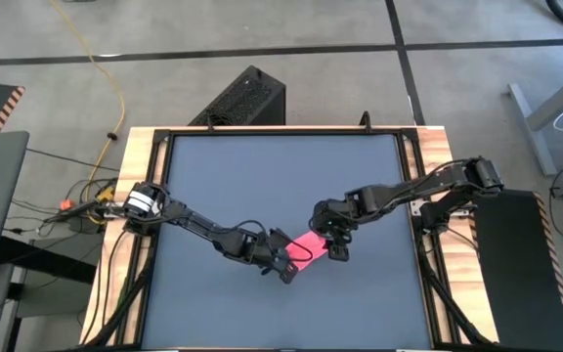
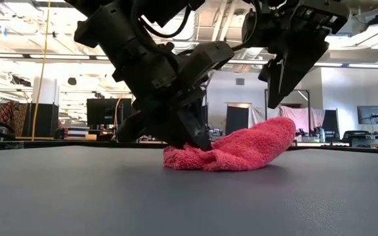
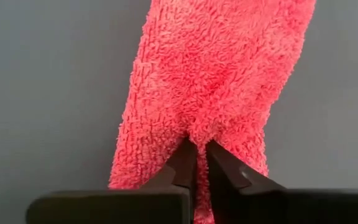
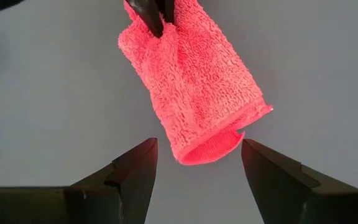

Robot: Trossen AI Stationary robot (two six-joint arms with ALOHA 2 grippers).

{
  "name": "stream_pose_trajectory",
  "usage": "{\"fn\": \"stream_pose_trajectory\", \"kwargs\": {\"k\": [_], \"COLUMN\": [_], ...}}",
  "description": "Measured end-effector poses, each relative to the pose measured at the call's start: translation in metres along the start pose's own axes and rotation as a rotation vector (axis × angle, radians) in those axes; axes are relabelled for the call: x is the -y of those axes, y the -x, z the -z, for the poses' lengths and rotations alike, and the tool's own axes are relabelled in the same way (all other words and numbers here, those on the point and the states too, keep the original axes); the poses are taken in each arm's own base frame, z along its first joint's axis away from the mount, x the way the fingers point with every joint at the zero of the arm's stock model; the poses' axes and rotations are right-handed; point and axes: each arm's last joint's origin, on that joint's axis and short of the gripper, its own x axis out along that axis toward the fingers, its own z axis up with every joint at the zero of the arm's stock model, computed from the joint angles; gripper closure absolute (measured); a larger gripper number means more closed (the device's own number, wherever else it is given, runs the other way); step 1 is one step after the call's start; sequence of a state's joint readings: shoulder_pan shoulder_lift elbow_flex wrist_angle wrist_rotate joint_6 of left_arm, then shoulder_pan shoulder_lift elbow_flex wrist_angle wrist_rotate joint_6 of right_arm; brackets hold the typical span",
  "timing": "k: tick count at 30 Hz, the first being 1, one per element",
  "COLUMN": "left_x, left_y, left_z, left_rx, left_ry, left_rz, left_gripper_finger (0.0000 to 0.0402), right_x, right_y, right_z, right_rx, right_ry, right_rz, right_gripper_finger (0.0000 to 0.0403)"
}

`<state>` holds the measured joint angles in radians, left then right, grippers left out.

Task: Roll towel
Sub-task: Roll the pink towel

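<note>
On mat (image 1: 223,176), towel (image 1: 308,245) (folded) in left tool (image 1: 289,262)

dark grey table mat (image 1: 262,166), yellow cable (image 1: 106,68), black box (image 1: 242,98)

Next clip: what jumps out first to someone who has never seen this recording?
The bright pink towel, folded into a small bundle near the middle of the dark grey mat, is the only colour there. The left gripper is pinched shut on one end of it, bunching the cloth. The right gripper hangs just above the other end with its fingers partly open, not touching the towel.
</note>
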<state>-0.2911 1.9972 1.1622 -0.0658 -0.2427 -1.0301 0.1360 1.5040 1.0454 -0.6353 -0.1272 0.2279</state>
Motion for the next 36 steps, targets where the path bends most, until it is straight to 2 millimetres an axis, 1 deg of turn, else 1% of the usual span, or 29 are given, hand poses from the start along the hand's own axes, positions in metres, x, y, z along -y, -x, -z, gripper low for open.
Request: {"fn": "stream_pose_trajectory", "kwargs": {"k": [6,9,12,14,17,21,24,27,29,32,34,36], "left_x": [-0.002,0.000,0.003,0.008,0.015,0.020,0.023,0.025,0.029,0.036,0.038,0.042], "left_y": [0.000,0.000,0.000,0.000,0.001,0.002,0.003,0.004,0.005,0.009,0.012,0.018], "left_z": [0.000,-0.002,-0.003,-0.005,-0.007,-0.009,-0.011,-0.012,-0.015,-0.026,-0.037,-0.051], "left_rx": [0.018,0.027,0.030,0.021,0.025,0.013,0.009,0.016,0.039,0.084,0.078,0.074], "left_ry": [0.066,0.073,0.031,-0.018,-0.010,-0.014,-0.023,-0.010,0.002,0.007,-0.013,-0.058], "left_rz": [-0.034,-0.013,0.025,0.086,0.179,0.256,0.298,0.304,0.300,0.245,0.164,0.096], "left_gripper_finger": [0.0399,0.0400,0.0399,0.0391,0.0361,0.0300,0.0253,0.0216,0.0200,0.0192,0.0192,0.0194], "right_x": [0.000,0.000,0.000,0.000,0.000,0.003,0.007,0.009,0.010,0.009,0.007,0.005], "right_y": [0.000,0.000,0.000,0.000,0.000,0.000,0.001,0.001,0.002,0.003,0.005,0.008], "right_z": [0.000,0.000,0.000,0.000,0.001,0.002,0.003,0.005,0.008,0.013,0.017,0.022], "right_rx": [0.000,-0.001,-0.001,-0.001,-0.008,-0.029,-0.043,-0.065,-0.096,-0.145,-0.162,-0.158], "right_ry": [-0.001,-0.001,-0.001,-0.001,-0.002,-0.012,-0.023,-0.020,-0.023,-0.008,0.005,0.018], "right_rz": [-0.001,-0.001,-0.001,-0.001,0.001,0.010,0.020,0.029,0.037,0.044,0.061,0.079], "right_gripper_finger": [0.0143,0.0143,0.0143,0.0143,0.0143,0.0143,0.0143,0.0143,0.0143,0.0143,0.0143,0.0143]}}
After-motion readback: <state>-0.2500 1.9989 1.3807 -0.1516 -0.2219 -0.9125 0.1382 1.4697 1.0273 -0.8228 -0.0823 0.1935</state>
